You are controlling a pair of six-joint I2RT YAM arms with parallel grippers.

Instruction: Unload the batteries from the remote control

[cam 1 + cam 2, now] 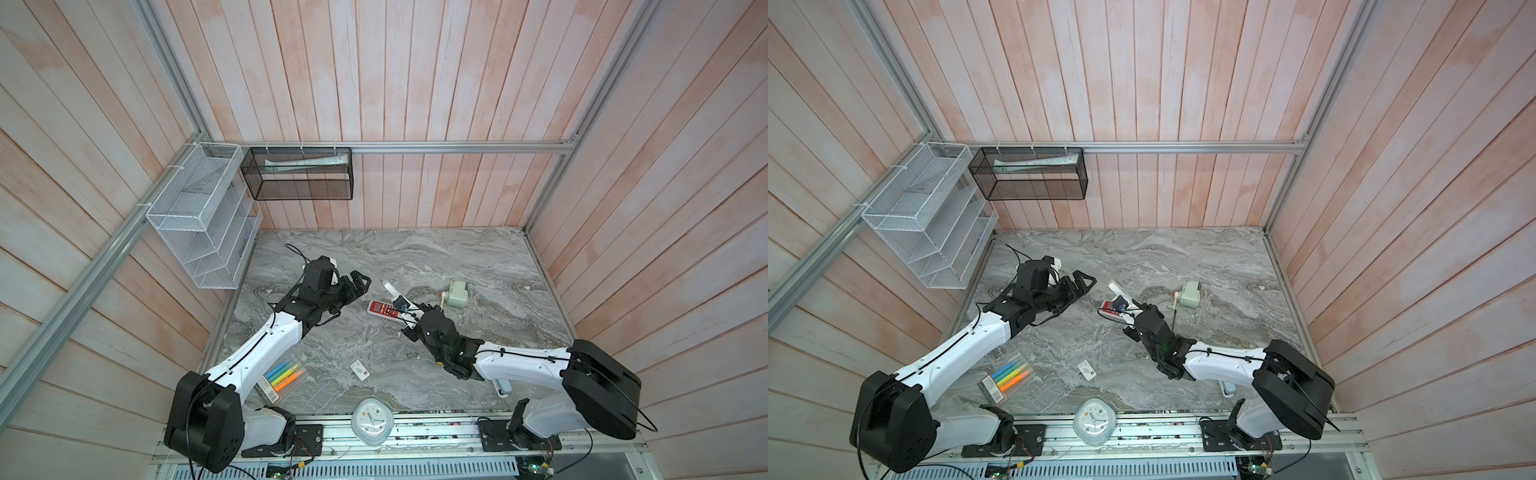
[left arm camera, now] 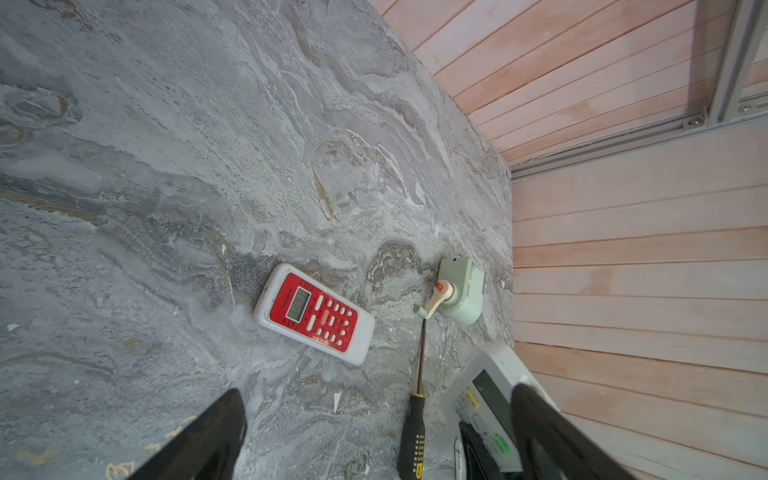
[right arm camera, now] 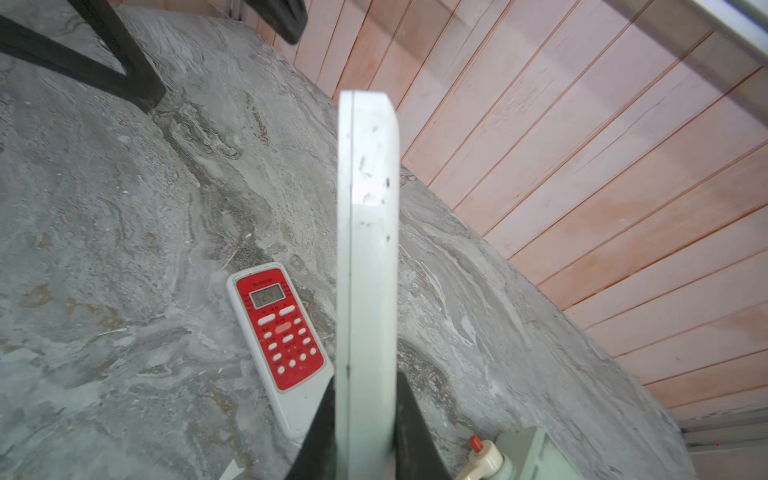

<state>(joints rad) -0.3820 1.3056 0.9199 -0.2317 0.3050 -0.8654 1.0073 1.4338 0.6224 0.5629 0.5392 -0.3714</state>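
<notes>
Though edge-on, white remote [image 3: 368, 208] in hand [image 3: 365, 395]

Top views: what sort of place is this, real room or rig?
Likely a robot test cell, not a lived-in room: aluminium frame around plank walls, left arm and right arm on a front rail, marble-look tabletop with props: alarm clock, red remote, white remote.

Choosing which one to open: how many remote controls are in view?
2. The red remote lies face-up on the table. The white remote is clamped in the right gripper. No others show, though one could be hidden.
</notes>
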